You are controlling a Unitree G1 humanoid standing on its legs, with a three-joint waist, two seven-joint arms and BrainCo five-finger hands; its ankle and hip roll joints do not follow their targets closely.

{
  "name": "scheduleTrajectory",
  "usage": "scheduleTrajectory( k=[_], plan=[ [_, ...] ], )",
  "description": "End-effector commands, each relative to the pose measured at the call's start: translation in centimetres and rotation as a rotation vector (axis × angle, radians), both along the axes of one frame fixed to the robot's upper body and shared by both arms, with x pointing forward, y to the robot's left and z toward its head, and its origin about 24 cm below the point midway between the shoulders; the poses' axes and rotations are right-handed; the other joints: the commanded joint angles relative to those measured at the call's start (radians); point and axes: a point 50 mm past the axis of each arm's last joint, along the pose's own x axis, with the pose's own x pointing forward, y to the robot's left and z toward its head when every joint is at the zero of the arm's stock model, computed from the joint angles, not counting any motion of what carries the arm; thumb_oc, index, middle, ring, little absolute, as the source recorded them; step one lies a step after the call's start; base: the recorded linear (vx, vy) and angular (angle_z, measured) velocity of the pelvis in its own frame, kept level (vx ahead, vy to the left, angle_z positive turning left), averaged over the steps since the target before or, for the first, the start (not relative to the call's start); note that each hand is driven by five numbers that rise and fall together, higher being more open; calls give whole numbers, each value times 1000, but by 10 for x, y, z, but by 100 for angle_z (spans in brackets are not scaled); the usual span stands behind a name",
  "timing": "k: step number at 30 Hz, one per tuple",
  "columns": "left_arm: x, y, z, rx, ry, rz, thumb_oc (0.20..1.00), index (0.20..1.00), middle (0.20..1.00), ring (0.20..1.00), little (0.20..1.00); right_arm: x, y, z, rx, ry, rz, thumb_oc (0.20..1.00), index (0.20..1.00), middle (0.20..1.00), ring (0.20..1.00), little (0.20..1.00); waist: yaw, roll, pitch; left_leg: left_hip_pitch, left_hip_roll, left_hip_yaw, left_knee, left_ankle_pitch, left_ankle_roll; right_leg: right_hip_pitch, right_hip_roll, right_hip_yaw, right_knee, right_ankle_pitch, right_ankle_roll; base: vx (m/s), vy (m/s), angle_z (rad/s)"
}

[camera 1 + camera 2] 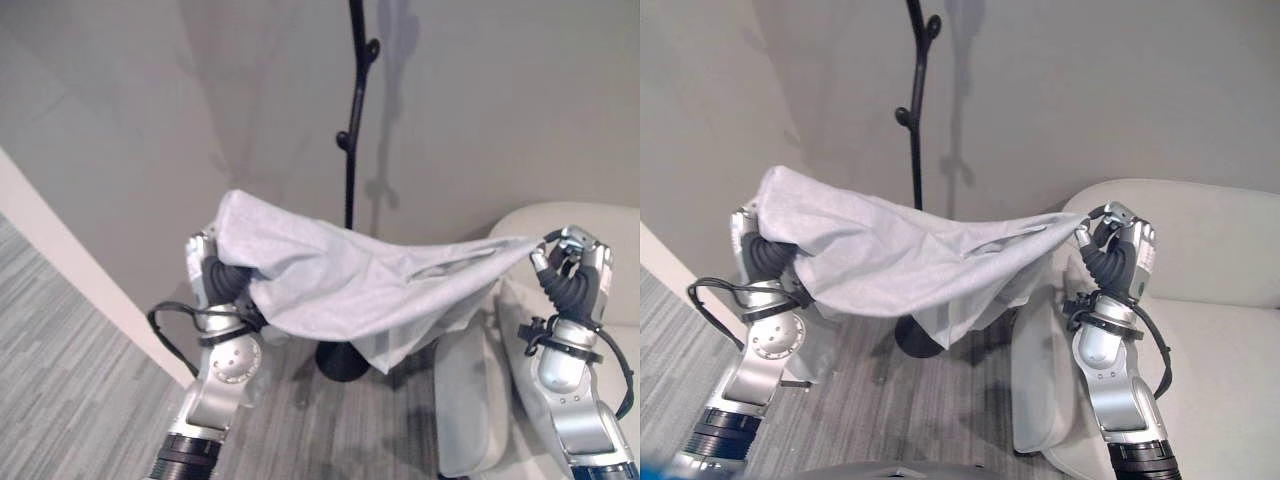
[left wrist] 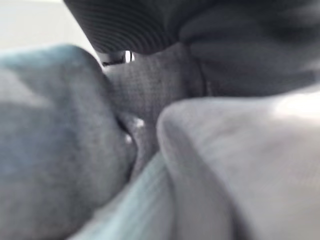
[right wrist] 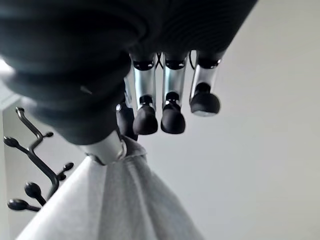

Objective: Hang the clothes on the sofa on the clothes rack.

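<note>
We hold the garment [image 1: 340,280] off the sofa [image 1: 1220,260], pinched in our right hand [image 1: 575,265]; our left hand [image 1: 205,265] is hidden under the cloth, so its grip we cannot tell. Hanging on the rack [image 1: 352,150] at upper centre remains.

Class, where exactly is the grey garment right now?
The grey garment hangs stretched between the left hand and right hand, in front of the black clothes rack.

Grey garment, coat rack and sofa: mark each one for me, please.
grey garment [image 1: 330,275], left eye view, middle of the stretched cloth.
coat rack [image 1: 352,130], left eye view, black pole below a peg.
sofa [image 1: 1230,250], right eye view, bare backrest.
</note>
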Motion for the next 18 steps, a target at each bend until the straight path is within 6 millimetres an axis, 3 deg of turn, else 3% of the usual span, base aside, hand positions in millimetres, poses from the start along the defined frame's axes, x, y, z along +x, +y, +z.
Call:
scheduleTrajectory(
  k=[1,2,4,6,8,10,11,15,17,18],
  plan=[
    [3,-14,28,-13,-121,-138,200,200,200,200,200,-8,-7,32,-30,-171,3,200,200,200,200,200,11,-33,-22,94,-115,-72,6,-105,-6,-131,28,-32,-41,108,-8,272,-203,81],
    [3,-21,23,-17,-96,-176,200,200,200,200,200,-8,-6,33,-36,-171,15,200,200,200,200,200,8,-38,-30,109,-91,-70,6,-120,-22,-120,23,-49,-39,113,-15,273,-204,65],
    [3,-21,23,-18,-96,-176,200,200,200,200,200,-8,-6,33,-37,-171,15,200,200,200,200,200,6,-36,-30,109,-90,-72,6,-121,-23,-119,24,-51,-38,112,-15,197,-167,43],
    [4,-30,21,-55,-68,-231,200,200,200,200,200,-6,0,35,-35,-168,58,200,200,200,200,200,5,-34,-47,139,-21,-79,8,-130,-58,-104,40,-83,-7,79,-38,352,-298,1],
    [7,-35,24,-54,-75,-260,200,200,200,200,200,-5,2,39,-38,-189,82,200,200,200,200,200,5,-38,-37,84,3,-91,129,-99,-76,-72,36,-103,-7,64,-51,189,-208,37],
    [9,-40,31,-68,-99,-289,200,200,200,200,200,-4,4,41,-33,-207,99,200,200,200,200,200,9,-51,-18,4,3,-111,266,-33,-86,-33,28,-119,-27,64,-65,158,-188,33],
    [7,-41,32,-97,-99,-309,200,200,200,200,200,-2,4,41,-37,-206,100,200,200,200,200,200,18,-63,-10,-33,19,-92,321,-1,-71,5,19,-130,-47,55,-78,181,-135,36],
    [5,-46,29,-148,-80,-335,200,200,200,200,200,-1,5,42,-37,-202,113,200,200,200,200,200,32,-68,-13,-50,39,-73,251,-33,-61,49,11,-145,-71,25,-84,185,-40,22],
    [5,-54,26,-166,-58,-369,200,200,200,200,200,0,4,42,-41,-199,117,200,200,200,200,200,38,-71,-14,-89,24,-73,180,-35,-66,65,8,-151,-73,2,-85,191,4,40],
    [7,-58,28,-157,-53,-391,200,200,200,200,200,1,4,42,-38,-192,122,200,200,200,200,200,44,-60,-7,-143,-3,-76,106,25,-78,82,17,-151,-71,-18,-88,132,32,36]
  ],
)
